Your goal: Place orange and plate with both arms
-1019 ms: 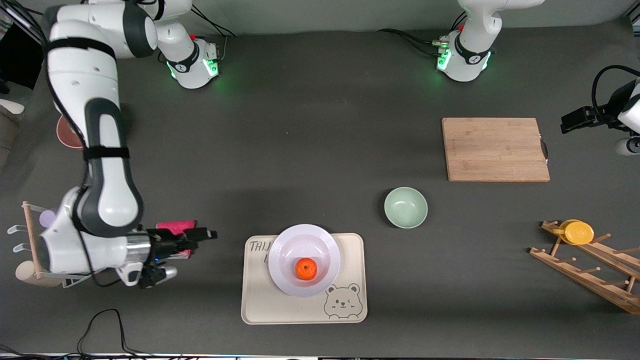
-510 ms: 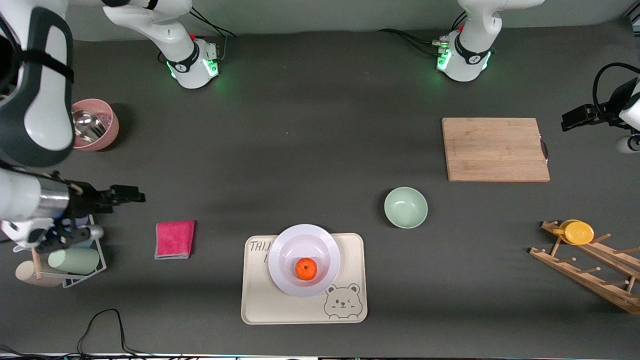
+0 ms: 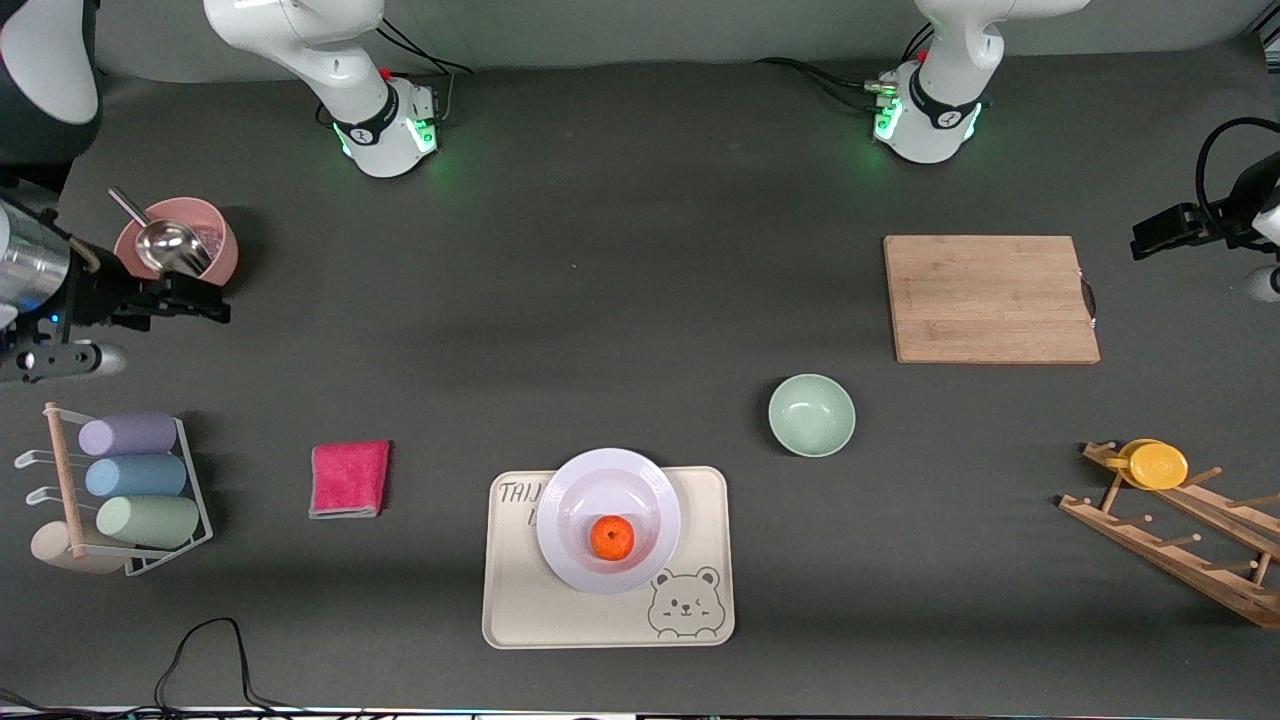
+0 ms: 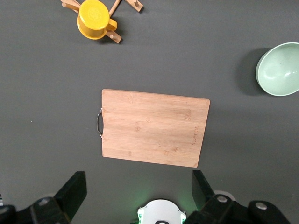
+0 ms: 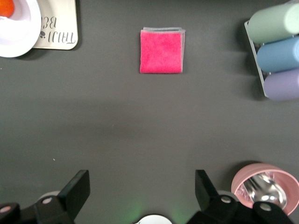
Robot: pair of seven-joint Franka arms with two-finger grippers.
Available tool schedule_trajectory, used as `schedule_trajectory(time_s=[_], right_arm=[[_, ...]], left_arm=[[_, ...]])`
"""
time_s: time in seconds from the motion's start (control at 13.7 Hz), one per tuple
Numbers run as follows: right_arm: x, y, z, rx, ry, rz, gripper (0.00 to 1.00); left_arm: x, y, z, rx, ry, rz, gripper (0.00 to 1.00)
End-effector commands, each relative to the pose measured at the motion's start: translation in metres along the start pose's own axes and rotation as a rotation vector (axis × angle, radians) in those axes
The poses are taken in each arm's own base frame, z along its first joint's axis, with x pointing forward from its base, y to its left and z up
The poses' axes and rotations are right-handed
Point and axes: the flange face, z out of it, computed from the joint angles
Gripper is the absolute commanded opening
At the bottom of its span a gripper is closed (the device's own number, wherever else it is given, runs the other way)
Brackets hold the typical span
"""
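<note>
The orange [image 3: 611, 538] lies in the middle of the white plate [image 3: 572, 496]. The plate rests on the cream bear tray [image 3: 520, 610] near the front camera. A sliver of the orange [image 5: 5, 7] and part of the plate [image 5: 21, 32] show in the right wrist view. My right gripper [image 3: 200, 300] is open and empty, up in the air beside the pink cup at the right arm's end of the table. My left gripper [image 3: 1160, 228] is open and empty, up in the air at the left arm's end, beside the cutting board.
A pale-green bowl [image 3: 811, 415], a wooden cutting board [image 3: 990, 298], a wooden rack [image 3: 1180, 530] with a yellow cup [image 3: 1152, 464], a pink cloth [image 3: 349, 478], a wire rack of pastel cups [image 3: 130, 478] and a pink cup with a metal scoop [image 3: 175, 245] stand around the table.
My right gripper has drawn back from beside the tray, past the pink cloth and cup rack, up to beside the pink cup. The left arm has barely moved. Orange and plate are unmoved.
</note>
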Motion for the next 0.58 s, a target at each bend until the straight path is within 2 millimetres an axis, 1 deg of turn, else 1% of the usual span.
schedule_trajectory(time_s=[0.0, 0.07, 0.15, 0.29, 0.36, 0.51], right_arm=[[-0.007, 0.009, 0.0, -0.02, 0.039, 0.044, 1.0], [-0.004, 0.011, -0.001, -0.02, 0.056, 0.046, 1.0], [-0.002, 0.018, -0.002, -0.019, 0.076, 0.051, 1.0], [0.0, 0.028, -0.004, -0.019, 0.088, 0.058, 1.0], [-0.001, 0.034, -0.004, -0.02, 0.088, 0.069, 1.0], [-0.003, 0.036, -0.005, -0.021, 0.083, 0.077, 1.0]], left_arm=[[-0.029, -0.001, -0.019, -0.04, 0.037, 0.0, 1.0], [-0.033, -0.001, -0.022, -0.047, 0.049, 0.001, 1.0], [-0.034, 0.002, -0.023, -0.059, 0.053, 0.001, 1.0], [-0.033, 0.018, -0.025, -0.063, 0.056, -0.014, 1.0], [-0.033, 0.018, -0.027, -0.056, 0.056, -0.014, 1.0], [-0.032, 0.016, -0.029, -0.048, 0.049, -0.01, 1.0]])
